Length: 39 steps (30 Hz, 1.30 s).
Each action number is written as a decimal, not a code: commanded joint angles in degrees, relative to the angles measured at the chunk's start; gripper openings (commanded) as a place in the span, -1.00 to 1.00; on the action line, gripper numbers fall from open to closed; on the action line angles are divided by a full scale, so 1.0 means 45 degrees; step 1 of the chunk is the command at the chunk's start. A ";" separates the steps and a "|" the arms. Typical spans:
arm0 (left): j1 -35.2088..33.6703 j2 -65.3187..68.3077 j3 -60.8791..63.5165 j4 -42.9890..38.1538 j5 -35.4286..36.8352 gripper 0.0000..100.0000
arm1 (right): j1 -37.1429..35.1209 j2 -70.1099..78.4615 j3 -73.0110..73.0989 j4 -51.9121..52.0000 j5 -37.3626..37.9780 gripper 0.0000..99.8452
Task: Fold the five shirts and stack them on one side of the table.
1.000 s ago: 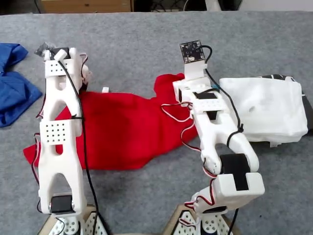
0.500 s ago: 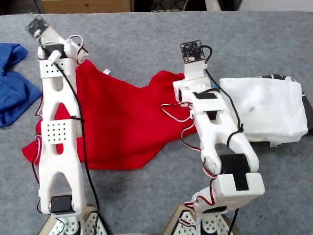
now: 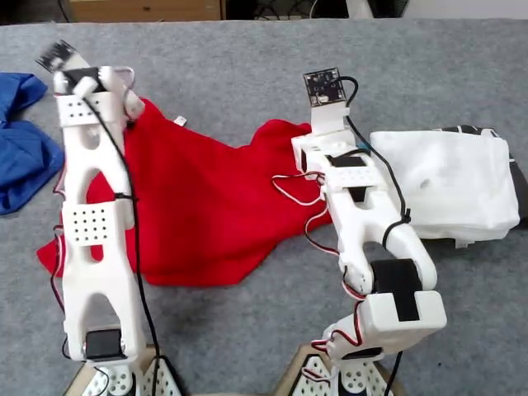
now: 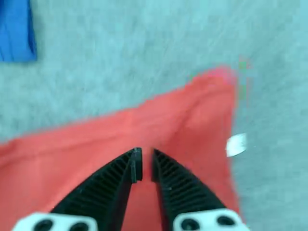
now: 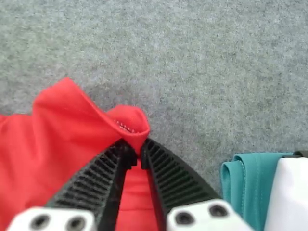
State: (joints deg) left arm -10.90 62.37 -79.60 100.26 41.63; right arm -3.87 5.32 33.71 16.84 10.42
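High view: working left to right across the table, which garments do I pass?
Crumpled blue fabric shirt → spread-out red fabric shirt → folded white fabric shirt.

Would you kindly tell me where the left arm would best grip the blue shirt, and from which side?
Probably the lobe of the blue shirt that lies flat toward the red shirt. Come from above, on that side: the rest is bunched and runs off the view's edge. The left gripper is empty above the red shirt and nearly closed, so it must open first.
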 commanded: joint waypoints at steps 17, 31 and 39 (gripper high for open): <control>-0.3409 -0.1270 0.9328 0.0098 -0.3321 -0.94 | 0.0254 -0.0010 -0.0908 -0.0586 -0.0078 -0.98; -0.2706 -0.4513 0.9192 0.0117 -0.3282 -0.85 | 0.0215 -0.0010 -0.0889 -0.0547 -0.0020 -0.98; -0.2745 -0.5685 0.9719 0.0117 -0.2872 -0.60 | 0.0215 -0.0010 -0.0869 -0.0547 -0.0020 -0.98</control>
State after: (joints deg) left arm -23.56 41.80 -35.56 100.18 28.18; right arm -3.52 5.49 32.31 15.34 10.42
